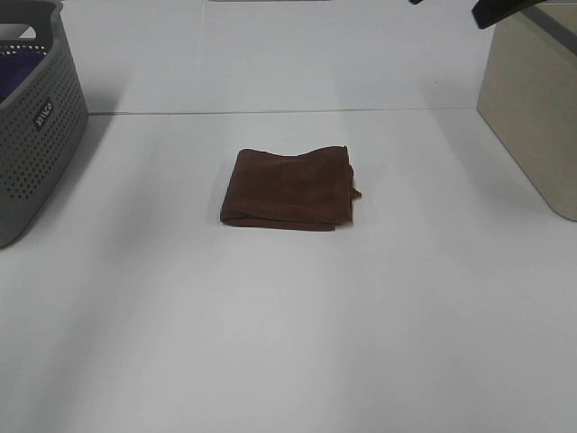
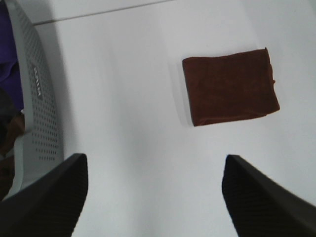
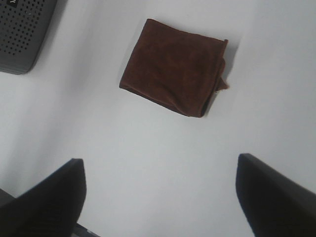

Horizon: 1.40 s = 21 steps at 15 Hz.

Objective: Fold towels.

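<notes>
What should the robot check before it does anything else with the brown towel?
1. Towel folded: the brown towel lies in a compact folded rectangle. Ok.
2. Edges neat: a small corner pokes out on the side facing the beige box. Not ok.
3. Left gripper free: jaws wide apart, nothing between them, away from the towel. Ok.
4. Right gripper free: jaws wide apart, nothing between them, away from the towel. Ok.
5. Room around the towel: bare white table on all sides, grey basket well apart. Ok.
6. More towels to fold: something purple shows in the basket, the rest is hidden. Cannot tell.
</notes>
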Each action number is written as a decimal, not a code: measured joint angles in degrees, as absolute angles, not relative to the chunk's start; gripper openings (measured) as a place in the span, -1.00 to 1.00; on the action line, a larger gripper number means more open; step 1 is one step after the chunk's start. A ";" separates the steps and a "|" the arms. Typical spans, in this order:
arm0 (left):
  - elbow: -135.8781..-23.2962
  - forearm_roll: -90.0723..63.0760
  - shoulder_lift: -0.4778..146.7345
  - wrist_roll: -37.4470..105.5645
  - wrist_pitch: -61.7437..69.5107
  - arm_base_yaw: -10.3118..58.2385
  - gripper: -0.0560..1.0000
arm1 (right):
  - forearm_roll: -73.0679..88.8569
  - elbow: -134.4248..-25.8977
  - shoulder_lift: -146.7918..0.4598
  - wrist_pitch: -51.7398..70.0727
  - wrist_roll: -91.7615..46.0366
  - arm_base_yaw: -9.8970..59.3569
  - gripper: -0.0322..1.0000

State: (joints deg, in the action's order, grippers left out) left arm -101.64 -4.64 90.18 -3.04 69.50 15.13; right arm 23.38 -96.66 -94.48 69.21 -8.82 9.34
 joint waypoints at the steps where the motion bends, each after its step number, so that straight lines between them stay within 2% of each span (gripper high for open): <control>1: -96.54 -3.67 86.34 -3.84 69.50 15.13 0.47 | 21.49 -94.08 -90.24 69.21 -8.19 9.34 0.58; 7: -60.16 -1.78 60.50 -8.42 66.41 15.13 0.47 | 12.55 -67.49 -65.83 67.78 -5.61 9.34 0.58; 11: -41.65 -1.38 42.63 -7.91 65.95 15.13 0.47 | 10.89 -46.75 -50.71 65.78 -5.27 9.34 0.58; 15: -31.63 -1.20 26.30 -3.55 65.95 15.13 0.47 | 6.76 -32.26 -36.04 65.83 -5.27 9.34 0.58; 21: -28.71 -1.60 21.66 -2.12 60.73 15.13 0.47 | 6.42 -30.31 -23.38 62.68 -8.02 9.34 0.58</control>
